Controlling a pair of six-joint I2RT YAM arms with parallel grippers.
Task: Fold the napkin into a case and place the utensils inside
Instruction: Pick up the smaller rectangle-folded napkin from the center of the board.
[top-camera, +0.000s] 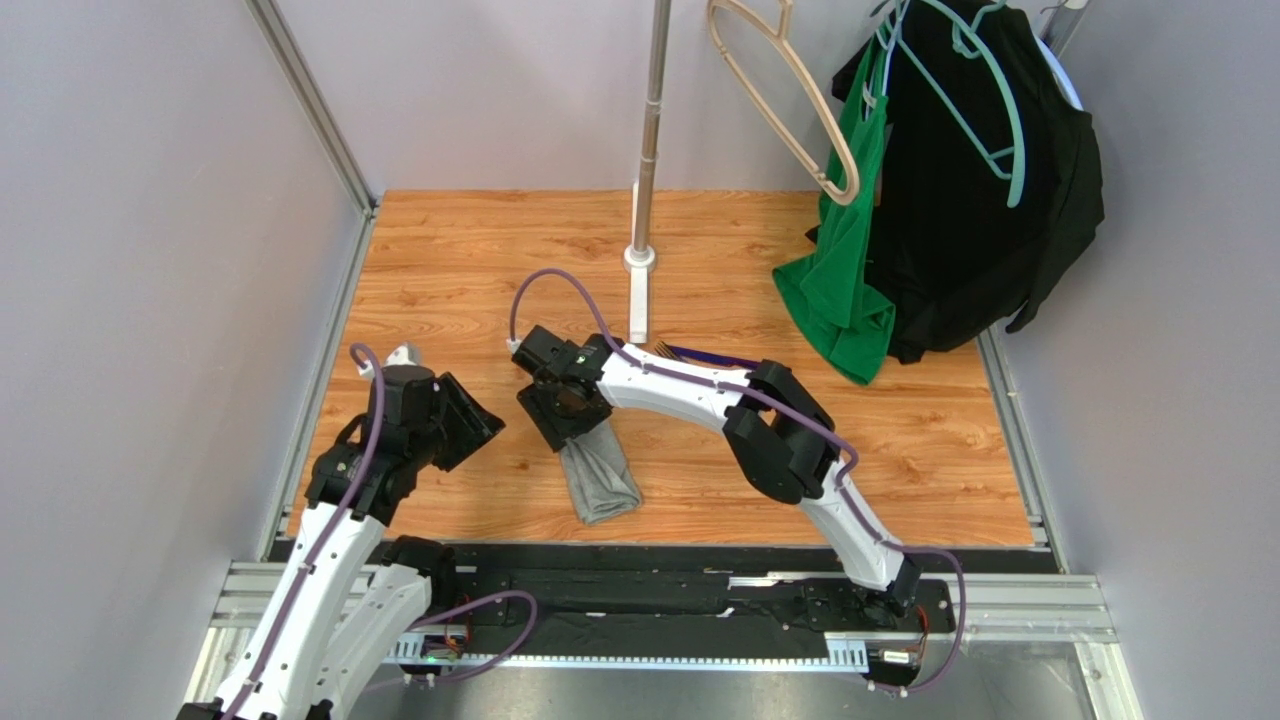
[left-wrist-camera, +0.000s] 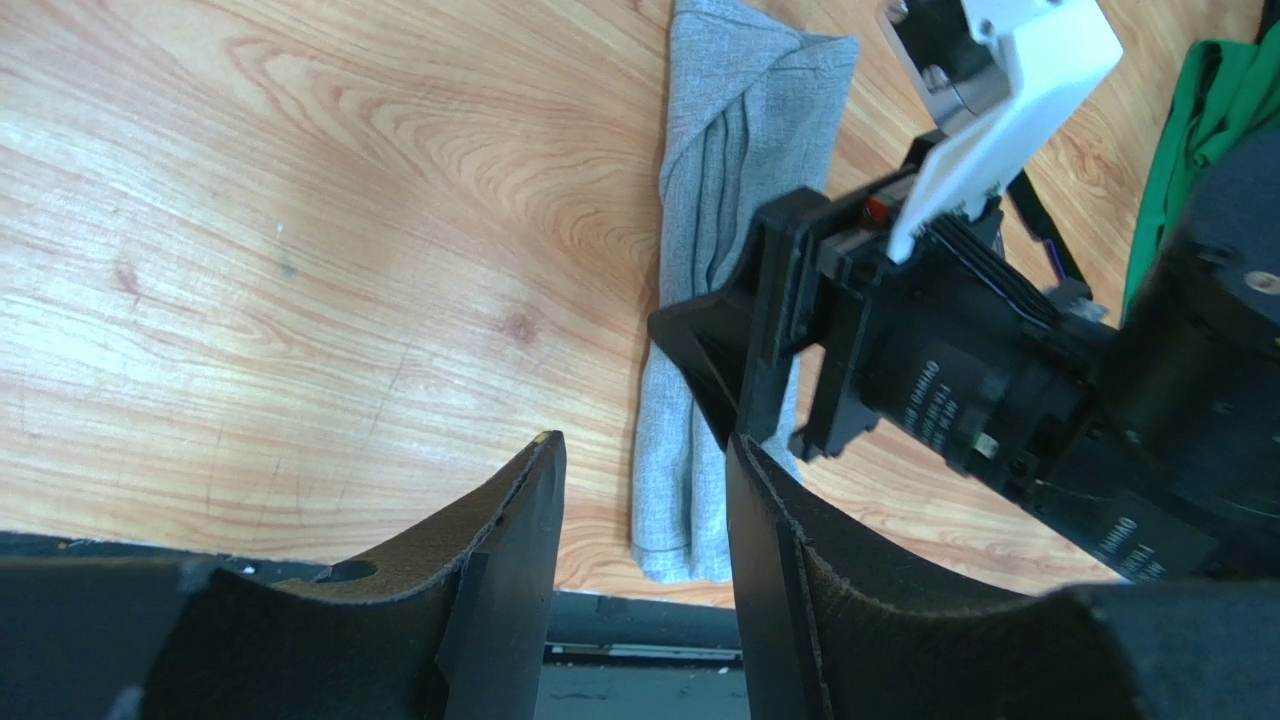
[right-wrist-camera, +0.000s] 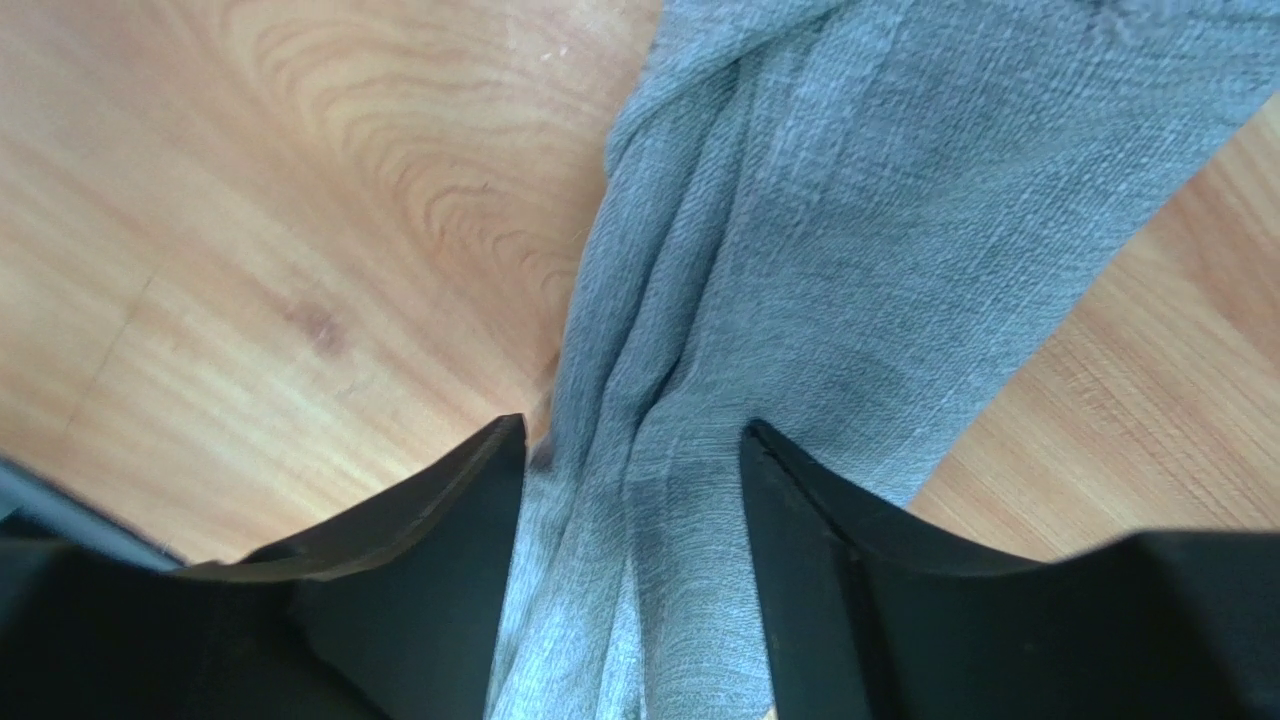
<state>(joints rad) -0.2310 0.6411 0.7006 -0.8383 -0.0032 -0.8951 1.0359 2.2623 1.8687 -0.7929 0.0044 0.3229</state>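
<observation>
Right wrist view, closest in: my right gripper is spread open just above the napkin, one finger on each side of a raised lengthwise fold. Nothing is pinched. The cloth is already a narrow layered strip on the wooden table.

The risks, as I judge them: if I close here I catch only the top layer, and lifting would peel the case open. If I drag sideways, the strip skews or bunches. My two wrists are also close together, so a careless swing could knock one into the other.

In the left wrist view, my left gripper is open and empty too. It hovers over bare wood with the strip's near end just past its tips and the right wrist at 2 o'clock.

From above, the right arm reaches from its base at 5 o'clock, elbow bent high, forearm running toward 10 o'clock, wrist tipped down over the strip's far end. The left arm is folded near its base, with its gripper at 9 o'clock of the right one.

Farther out, at 2 o'clock beyond my right forearm, lies a dark purple utensil. It is the fork.
</observation>
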